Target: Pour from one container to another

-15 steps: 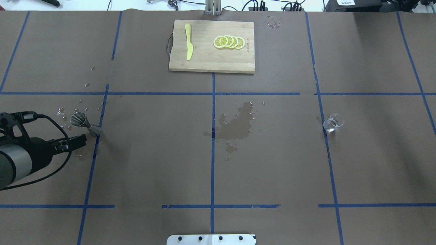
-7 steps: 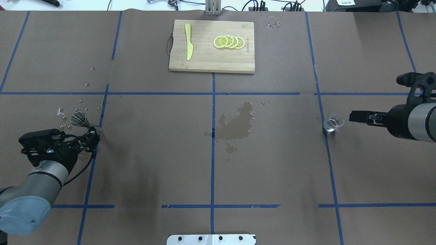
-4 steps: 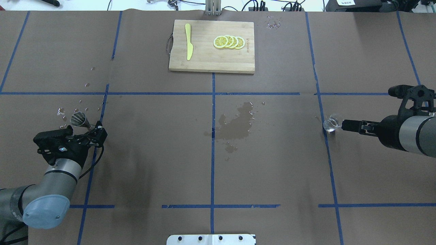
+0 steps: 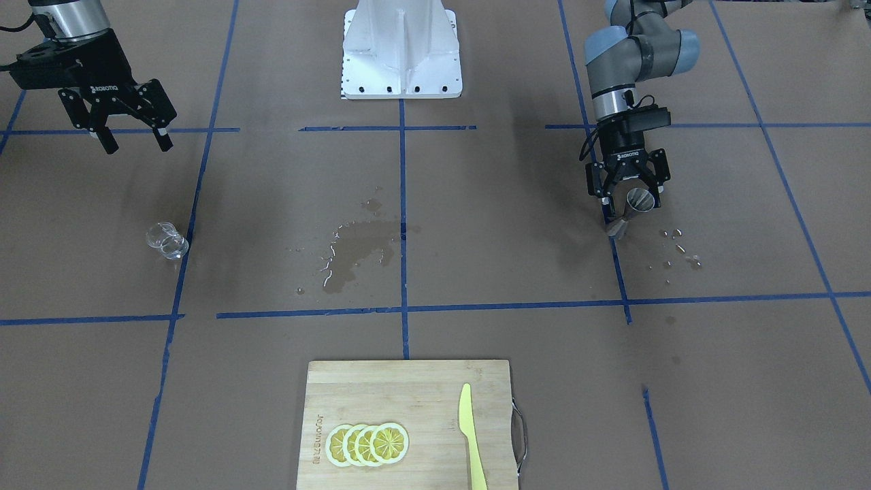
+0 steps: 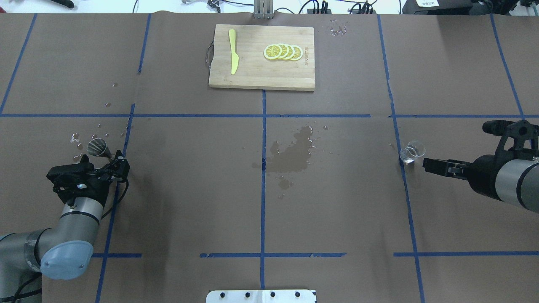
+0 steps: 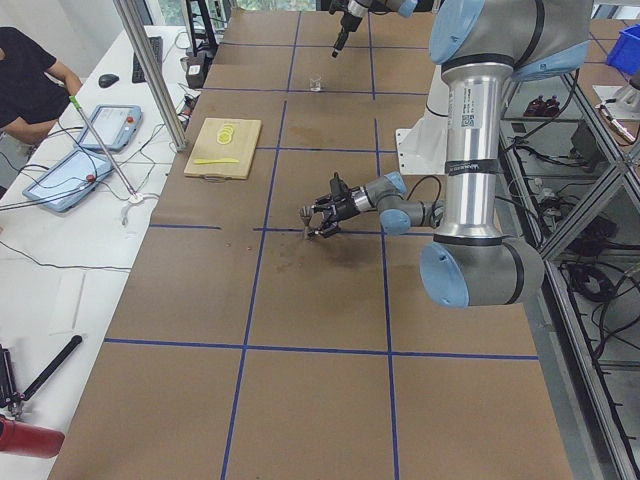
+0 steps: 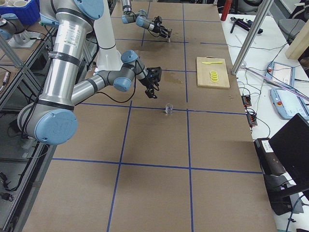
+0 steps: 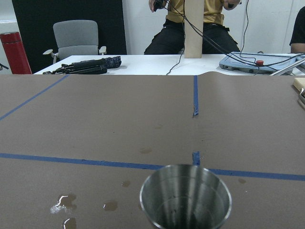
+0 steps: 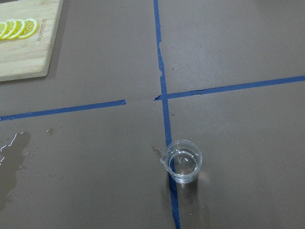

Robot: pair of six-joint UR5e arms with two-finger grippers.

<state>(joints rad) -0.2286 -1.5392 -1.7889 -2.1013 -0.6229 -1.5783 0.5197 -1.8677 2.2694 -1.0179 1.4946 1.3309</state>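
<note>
Left jaws astride jigger [image 4: 639, 199], droplets [image 4: 693, 260] alongside

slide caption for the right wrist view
Clear glass beaker upright on blue tape; lemon slices on board at top left

At the far middle, wooden cutting board [image 5: 252, 73] bearing yellow plastic knife [image 5: 233, 51] left and overlapping lemon slices [image 5: 283, 52] right; nearer, central wet patch [image 5: 294, 153] between steel double-cone jigger [image 5: 101, 150] far left and small clear glass beaker [image 5: 412, 152] far right.
</note>
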